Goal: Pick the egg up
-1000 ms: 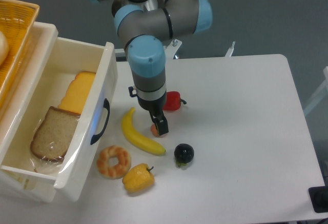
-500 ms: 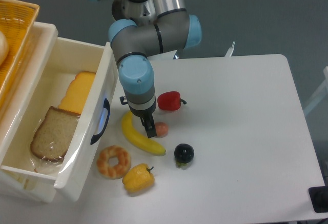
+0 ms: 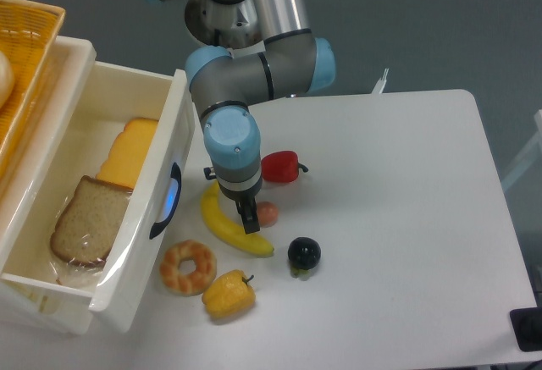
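Note:
The egg (image 3: pixel 268 212) is a small pinkish-orange oval lying on the white table (image 3: pixel 398 218), between the banana (image 3: pixel 230 228) and the red fruit (image 3: pixel 280 167). My gripper (image 3: pixel 249 218) points down just left of the egg, over the banana's inner edge. Only one dark finger (image 3: pixel 249 216) shows below the blue wrist; the rest of the gripper is hidden by the wrist. The egg's left side sits right against that finger, and whether they touch is unclear.
A black round fruit (image 3: pixel 304 254) lies right of the banana's tip. A doughnut (image 3: pixel 188 267) and a yellow pepper (image 3: pixel 228 295) lie near the front. A white open drawer (image 3: pixel 179 175) with bread slices stands at the left.
The arm swung left from over the egg's right side to its left side, then shifted slightly right and down. The egg stays on the table.

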Available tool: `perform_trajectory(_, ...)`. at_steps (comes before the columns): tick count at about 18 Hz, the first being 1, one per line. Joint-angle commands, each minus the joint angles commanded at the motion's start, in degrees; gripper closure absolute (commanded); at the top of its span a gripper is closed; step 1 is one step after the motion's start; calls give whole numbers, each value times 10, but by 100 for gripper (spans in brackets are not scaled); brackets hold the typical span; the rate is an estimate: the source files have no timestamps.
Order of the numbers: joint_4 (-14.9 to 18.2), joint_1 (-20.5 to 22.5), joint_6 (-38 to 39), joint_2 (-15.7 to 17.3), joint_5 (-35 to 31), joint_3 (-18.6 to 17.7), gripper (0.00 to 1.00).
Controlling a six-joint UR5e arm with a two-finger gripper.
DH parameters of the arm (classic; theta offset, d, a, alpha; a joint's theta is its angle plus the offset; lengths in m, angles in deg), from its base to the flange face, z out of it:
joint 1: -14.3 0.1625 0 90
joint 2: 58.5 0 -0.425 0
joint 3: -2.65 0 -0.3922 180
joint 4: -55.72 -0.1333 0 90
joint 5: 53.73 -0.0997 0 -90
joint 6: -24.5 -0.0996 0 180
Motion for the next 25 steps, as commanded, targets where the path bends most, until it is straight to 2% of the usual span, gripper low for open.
perform_trajectory(7,3,14,-19,-15,-2,3,0)
perform_trajectory(18,4,12,-19,-33,-3,4,1)
perform_trajectory(20,4,12,-13,-35,-3,6,7)
perform_trajectory(25,4,12,0,-39,1,14,35)
